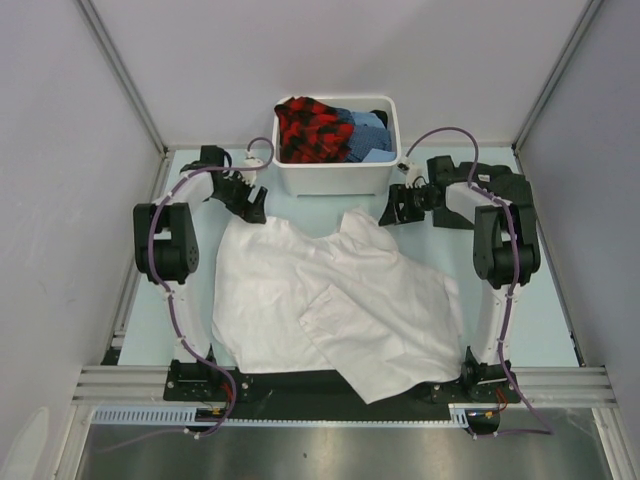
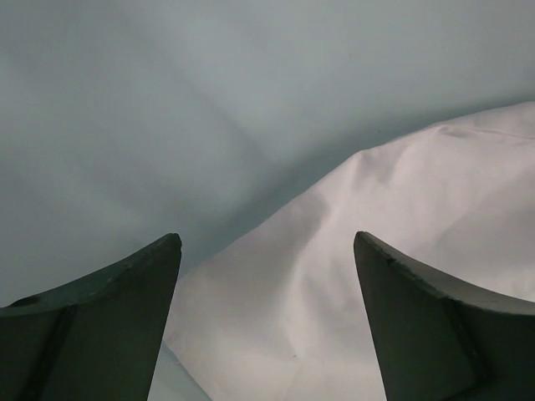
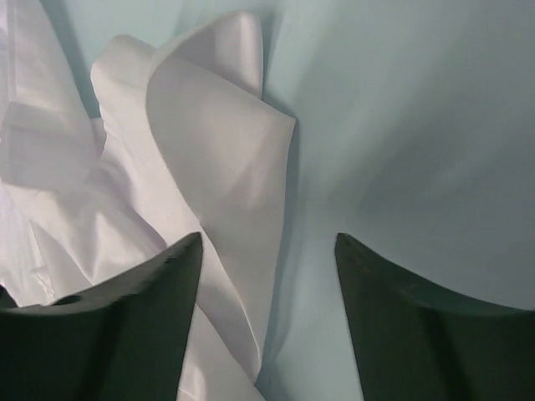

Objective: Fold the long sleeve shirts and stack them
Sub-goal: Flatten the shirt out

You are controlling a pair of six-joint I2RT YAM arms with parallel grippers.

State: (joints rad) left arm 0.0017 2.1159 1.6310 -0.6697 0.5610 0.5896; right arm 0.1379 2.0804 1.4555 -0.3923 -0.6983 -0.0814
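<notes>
One white long sleeve shirt (image 1: 330, 300) lies spread and rumpled across the middle of the table, partly folded over itself. My left gripper (image 1: 253, 208) is at the shirt's far left corner. In the left wrist view this gripper (image 2: 267, 242) is open, with the white cloth (image 2: 376, 251) lying under the gap and under the right finger (image 2: 435, 317). My right gripper (image 1: 393, 212) is beside the shirt's far right tip. In the right wrist view it (image 3: 269, 238) is open, and a raised fold of the shirt (image 3: 217, 150) runs past its left finger (image 3: 125, 317).
A white plastic tub (image 1: 335, 178) stands at the back centre between the two grippers, holding a red-and-black checked cloth (image 1: 312, 130) and a blue cloth (image 1: 370, 130). Grey walls close the left, right and back. The shirt's near corner hangs over the black front rail (image 1: 300, 382).
</notes>
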